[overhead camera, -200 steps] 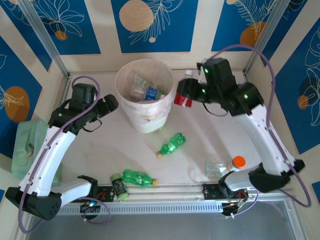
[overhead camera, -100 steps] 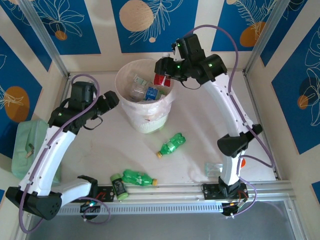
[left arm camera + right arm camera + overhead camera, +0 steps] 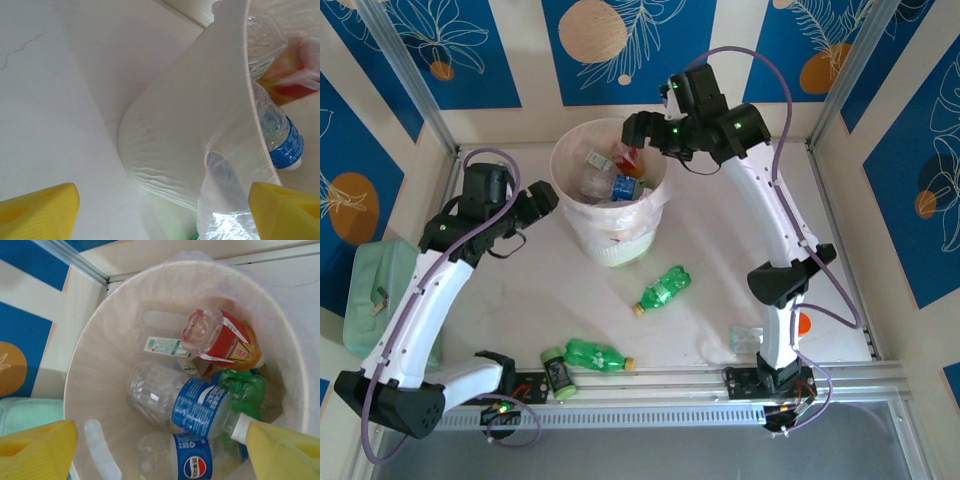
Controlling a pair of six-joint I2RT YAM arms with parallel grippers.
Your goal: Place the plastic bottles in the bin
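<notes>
Plastic bottles, state of collection. The round pale cream bin (image 3: 563, 170), lined with a thin translucent white bag, is shown at the far middle of the white table (image 3: 520, 290). In the right wrist view four bottles are seen inside it:

- a red-orange labelled bottle (image 3: 222, 340), lying uppermost;
- a clear bottle with a blue label (image 3: 185, 405);
- a second clear blue-labelled bottle (image 3: 192, 462), at the lower edge of that view;
- a crumpled green bottle (image 3: 243, 387).

Whether others lie underneath cannot be told.

The right gripper (image 3: 634, 133) is held above the bin's far rim, its yellow fingers spread wide with nothing between them. The left gripper (image 3: 540, 207) is placed just beside the bin's left wall, likewise spread and empty.

Two bottles are not yet binned. One green plastic bottle (image 3: 662, 290) lies on the table in front of the bin. Another green plastic bottle (image 3: 595, 354) lies near the table's near edge, beside a small dark jar with a green lid (image 3: 556, 372), which is not counted. A flat clear plastic scrap (image 3: 750, 338) is likewise excluded. An orange-capped item (image 3: 800, 323) is partly hidden behind the right arm; whether it is a bottle cannot be told.

The task is judged well advanced but incomplete, with at least two pick-ups outstanding.
</notes>
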